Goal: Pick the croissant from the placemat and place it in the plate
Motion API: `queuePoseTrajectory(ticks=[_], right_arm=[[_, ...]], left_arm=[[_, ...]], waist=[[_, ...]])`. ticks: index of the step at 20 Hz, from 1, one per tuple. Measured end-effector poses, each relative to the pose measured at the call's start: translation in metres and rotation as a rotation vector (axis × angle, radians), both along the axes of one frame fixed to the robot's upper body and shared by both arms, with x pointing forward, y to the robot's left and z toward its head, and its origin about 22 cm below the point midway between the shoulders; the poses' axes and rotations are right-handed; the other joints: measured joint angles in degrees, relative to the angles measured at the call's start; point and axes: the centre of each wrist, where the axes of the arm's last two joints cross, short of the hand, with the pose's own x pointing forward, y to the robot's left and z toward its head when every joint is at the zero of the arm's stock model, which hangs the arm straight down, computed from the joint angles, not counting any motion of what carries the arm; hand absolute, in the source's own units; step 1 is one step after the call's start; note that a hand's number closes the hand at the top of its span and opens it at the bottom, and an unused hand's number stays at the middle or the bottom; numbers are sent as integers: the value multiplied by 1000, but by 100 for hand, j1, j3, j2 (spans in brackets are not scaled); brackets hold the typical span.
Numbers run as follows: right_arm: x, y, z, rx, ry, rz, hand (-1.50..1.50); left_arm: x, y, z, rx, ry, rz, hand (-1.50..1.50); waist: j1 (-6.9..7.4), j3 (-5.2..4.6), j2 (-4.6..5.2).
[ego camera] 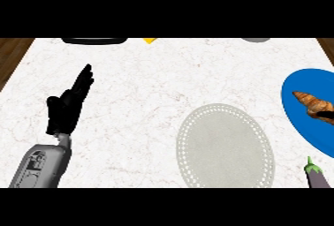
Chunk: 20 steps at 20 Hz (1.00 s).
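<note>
The golden-brown croissant (309,101) lies on the blue plate (301,86) at the right edge of the head view. A small dark part of my right hand (325,115) shows at that edge, touching the croissant's near end; the remainder of the hand is cut off. The grey oval placemat (225,145) with a dotted border sits at centre right, left of the plate, with nothing on it. My left hand (67,106) rests open at the left, fingers straight and pointing away from me, far from both.
A purple eggplant (317,174) lies near the lower right corner, just below the plate. Along the far edge sit a black item (94,40), a yellow item (150,40) and a grey item (256,39). The white marble counter (143,88) ends in wood at both far corners.
</note>
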Motion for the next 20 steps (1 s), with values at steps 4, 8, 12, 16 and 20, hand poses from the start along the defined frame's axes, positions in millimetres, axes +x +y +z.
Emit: queuePoseTrajectory(ticks=[4,8,12,16,20], right_arm=[[-19,-34,22,128,-59,-105,-150],[-55,-73,40,201,-101,-205,-150],[-96,-102,46,235,-121,-255,-150],[-124,-119,54,235,-111,-290,-150],[-142,-129,61,219,-93,-310,-150]], left_arm=[[0,5,-4,3,3,9,0],[1,4,2,1,-4,1,0],[-4,4,-2,-1,-4,3,0],[-1,1,-1,-1,-7,-7,0],[0,-3,0,-3,-11,-5,0]], waist=[[-25,1,9],[-10,7,20],[12,19,39],[17,31,56],[33,46,65]])
